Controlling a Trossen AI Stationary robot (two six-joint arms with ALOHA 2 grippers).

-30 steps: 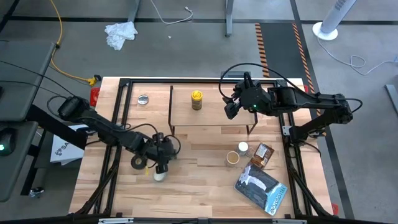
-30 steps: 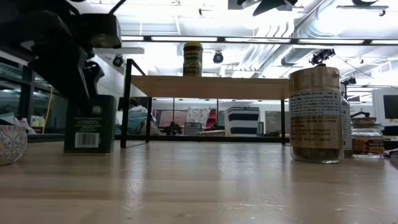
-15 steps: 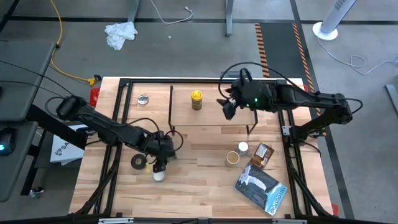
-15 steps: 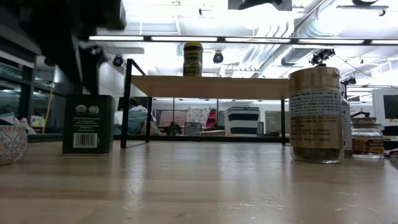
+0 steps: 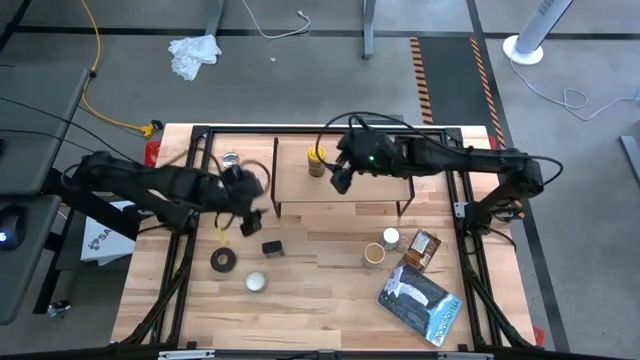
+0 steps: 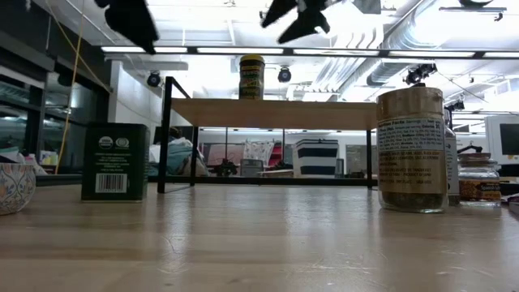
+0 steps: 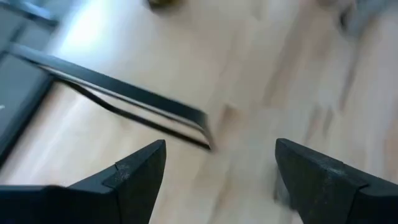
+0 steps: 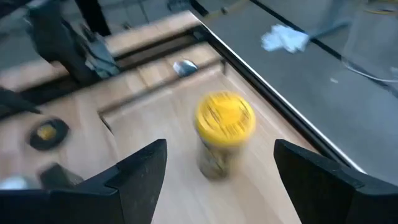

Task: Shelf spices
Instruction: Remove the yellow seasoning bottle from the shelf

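From above, the right gripper (image 5: 340, 178) hovers spread and empty beside the yellow-lidded jar (image 5: 316, 159) on the shelf (image 5: 370, 190); its wrist view shows that lid (image 8: 225, 116) close. The left gripper (image 5: 243, 195), spread and empty, hangs near the shelf's left legs; only the low view reads the dark box's (image 6: 115, 161) label

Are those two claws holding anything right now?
No, nothing is held. The left gripper is open above the table, and the right gripper is open over the shelf, close to the yellow-lidded jar.

Grey floor (image 5: 300, 80) around the wooden table (image 5: 320, 300), with a crumpled white rag (image 5: 194, 54), a yellow cable (image 5: 95, 75) and a white fan (image 5: 530, 30).
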